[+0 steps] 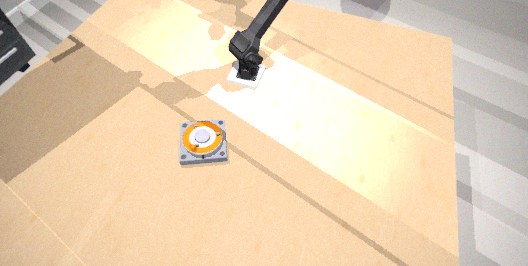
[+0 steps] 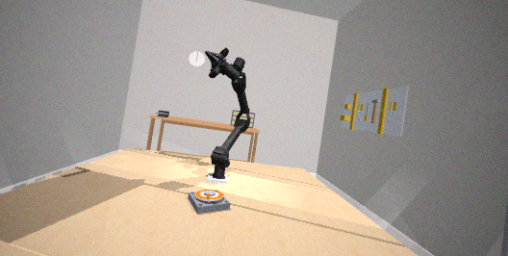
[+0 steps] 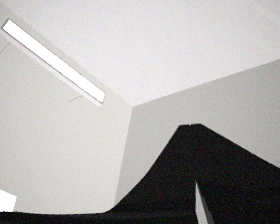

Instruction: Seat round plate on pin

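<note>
The worktop (image 1: 325, 168) carries the arm (image 2: 237, 109), whose upper links leave the top view. The base (image 1: 221, 156) holds the round plate (image 1: 189, 137); pin and hole are indistinct. The claw (image 2: 217, 56), fingers together and empty, is raised high, well apart from the plate at 6 o'clock.

One plate (image 1: 202, 138), one base (image 1: 220, 156), one pincer (image 2: 215, 56).

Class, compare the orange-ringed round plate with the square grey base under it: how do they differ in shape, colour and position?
The orange-ringed round plate is circular; the square grey base has four corners. The plate is orange with a pale centre; the base is plain grey with small dark holes at its corners. The plate lies on top; the base rests on the tan worktop. Both sit together, far below the raised black gripper.
</note>
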